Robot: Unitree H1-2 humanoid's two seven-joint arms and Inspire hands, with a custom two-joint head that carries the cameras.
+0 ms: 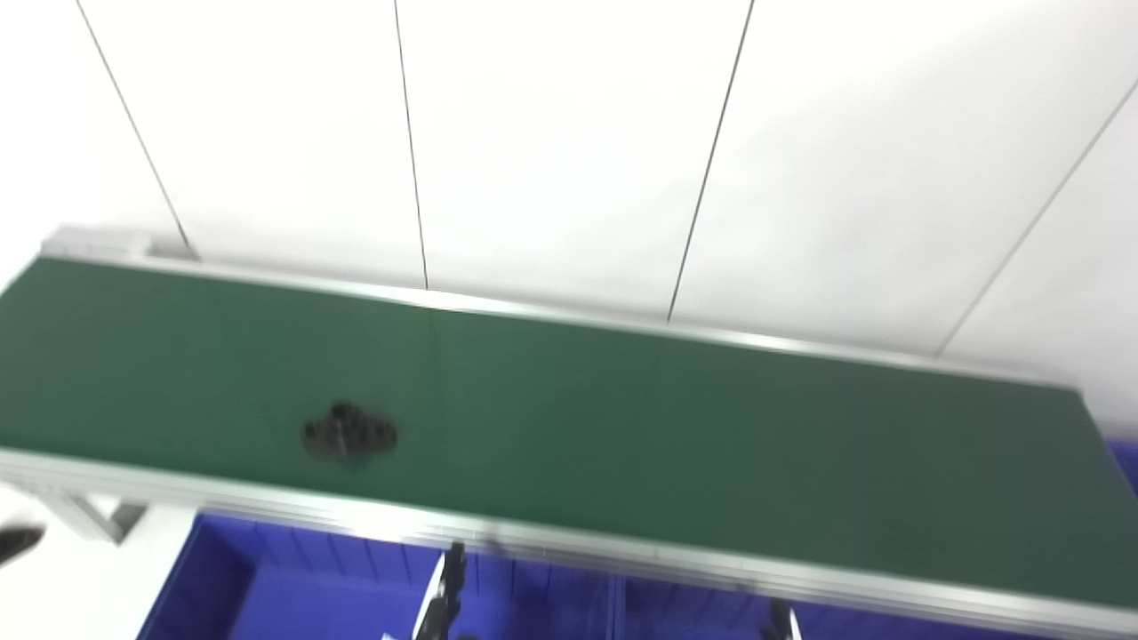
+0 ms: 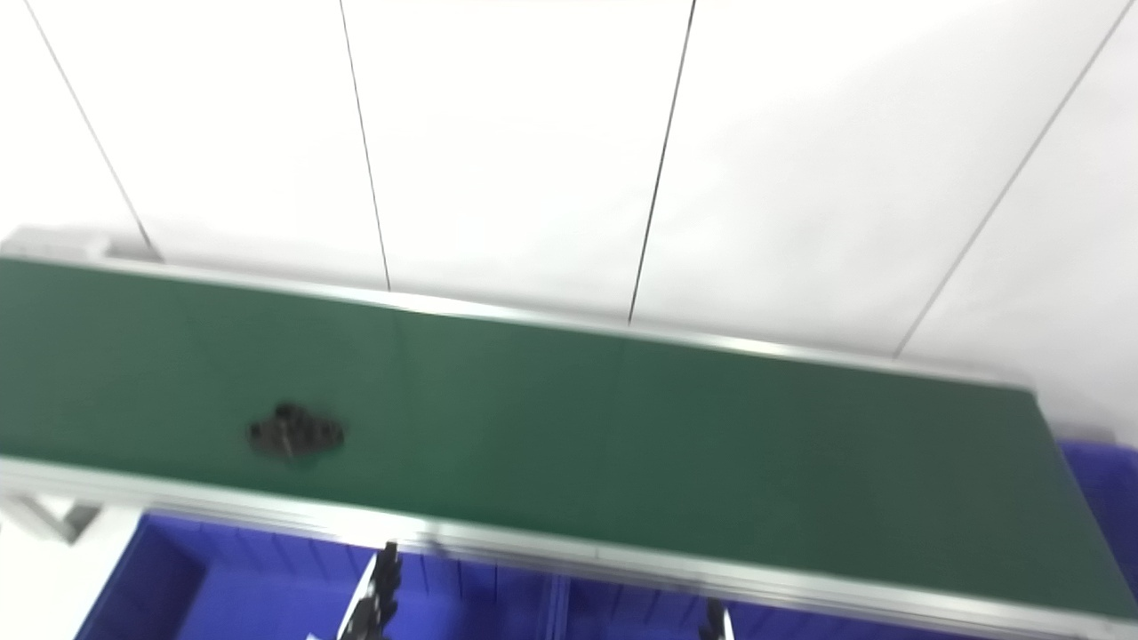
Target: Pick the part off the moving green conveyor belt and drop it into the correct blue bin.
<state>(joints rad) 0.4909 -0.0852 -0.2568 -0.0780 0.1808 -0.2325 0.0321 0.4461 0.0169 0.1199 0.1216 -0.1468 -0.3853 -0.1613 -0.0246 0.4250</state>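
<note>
One black part (image 1: pixel 348 432) lies flat on the green belt (image 1: pixel 676 444), at about 9 o'clock of the frame, near the belt's front rail. Blurred; looks like a small rigid flanged piece with a raised centre, probably light and hard, unlikely to deform. Best hold, I judge: pinch across the raised middle. Blue bins (image 1: pixel 293 587) sit under the rail at 6 o'clock. Left hand (image 1: pixel 443 597) and right hand (image 1: pixel 779 620) only peek in at the bottom edge; fingers' state cannot be told.

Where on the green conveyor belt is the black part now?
The black part lies on the left portion of the green conveyor belt, near its front rail, above the blue bin.
</note>
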